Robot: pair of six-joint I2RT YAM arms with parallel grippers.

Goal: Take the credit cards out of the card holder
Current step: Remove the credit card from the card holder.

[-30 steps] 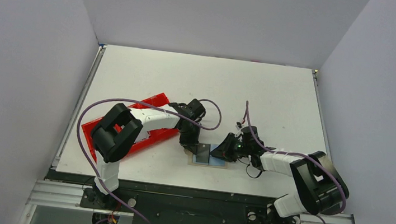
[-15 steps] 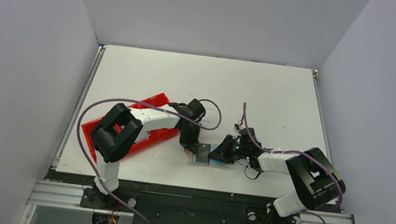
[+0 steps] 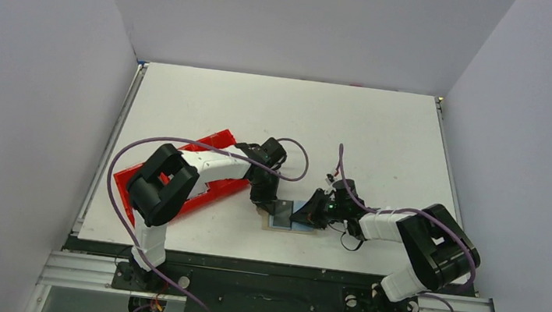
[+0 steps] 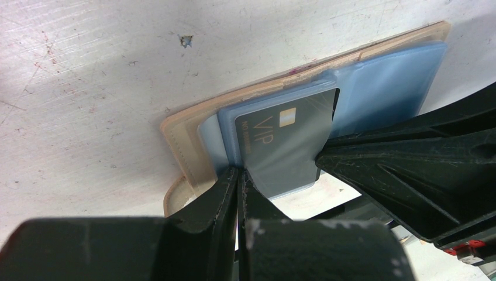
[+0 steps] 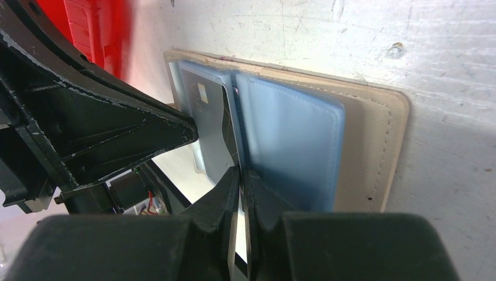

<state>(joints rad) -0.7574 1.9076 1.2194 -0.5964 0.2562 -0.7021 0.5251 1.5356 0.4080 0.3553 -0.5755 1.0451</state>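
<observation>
Touching left claw (image 4: 241,175) and right claw (image 5: 241,172), credit card (image 4: 281,146) atop card holder (image 4: 184,149).

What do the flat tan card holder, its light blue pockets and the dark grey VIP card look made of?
The tan card holder: likely leather or faux leather, matte, with a stitched border. The light blue pockets: soft frosted plastic, probably vinyl, with a raised seam edge. The dark grey card: thin plastic, smooth with a sheen, bending slightly.
</observation>
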